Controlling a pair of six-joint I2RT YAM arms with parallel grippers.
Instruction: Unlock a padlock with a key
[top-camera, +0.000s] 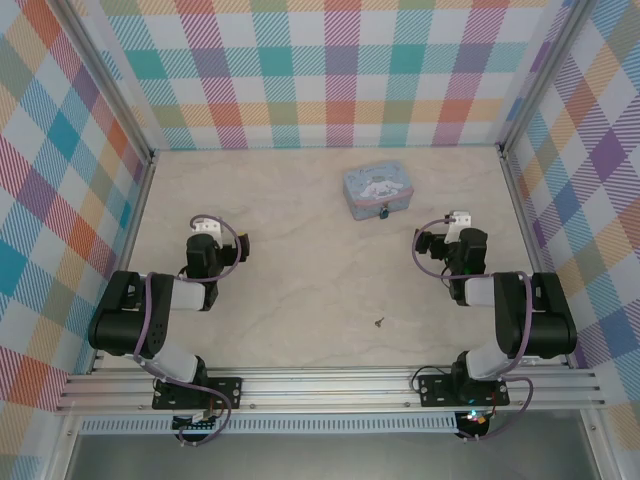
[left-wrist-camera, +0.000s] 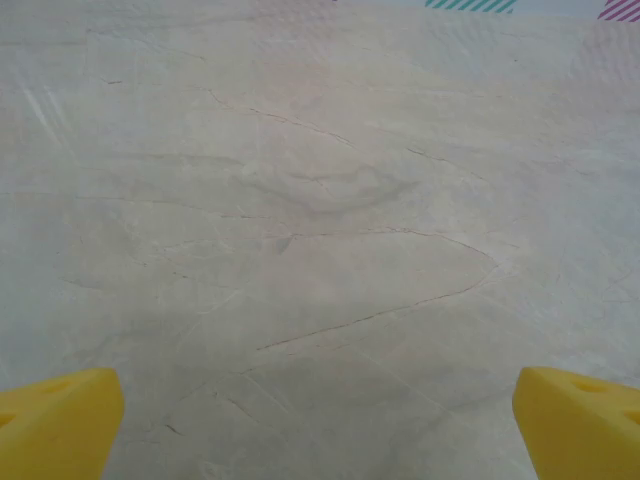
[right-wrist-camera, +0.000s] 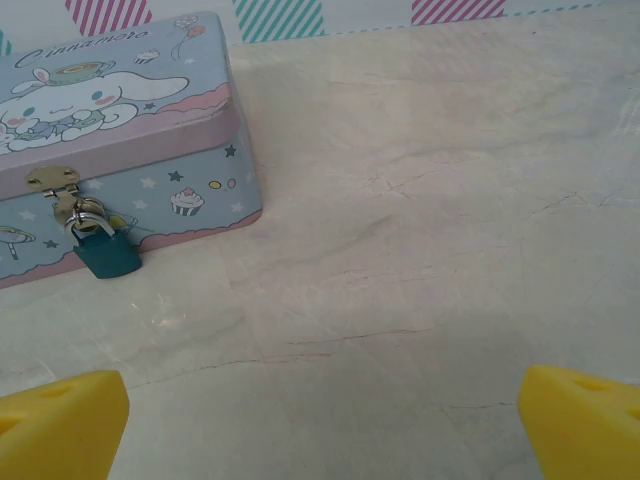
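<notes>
**Mia:** Well, how are the two grippers?

**Ben:** Both are spread wide; nothing is between their yellow fingers (right-wrist-camera: 60, 425). The left gripper (top-camera: 241, 244) (left-wrist-camera: 320, 430) is over bare table (top-camera: 300, 300), well off to the left of the tin (top-camera: 377, 190) and nearer the arm bases than the tin is. The right gripper (top-camera: 421, 246) (right-wrist-camera: 320, 425) is near the tin, a bit to its right and also on the near side; its camera looks at the tin's front wall.

**Mia:** And where is the padlock?

**Ben:** The padlock (right-wrist-camera: 107, 255) (top-camera: 384, 212) hangs on the clasp on the tin's front wall, the side that faces the arms; its thin silver loop goes through the clasp and its blue body touches the tin.

**Mia:** And the key?

**Ben:** The key (top-camera: 380, 322) lies flat on the table, well apart from the tin, almost straight out from the padlock towards the arm bases; no gripper touches it.
</notes>
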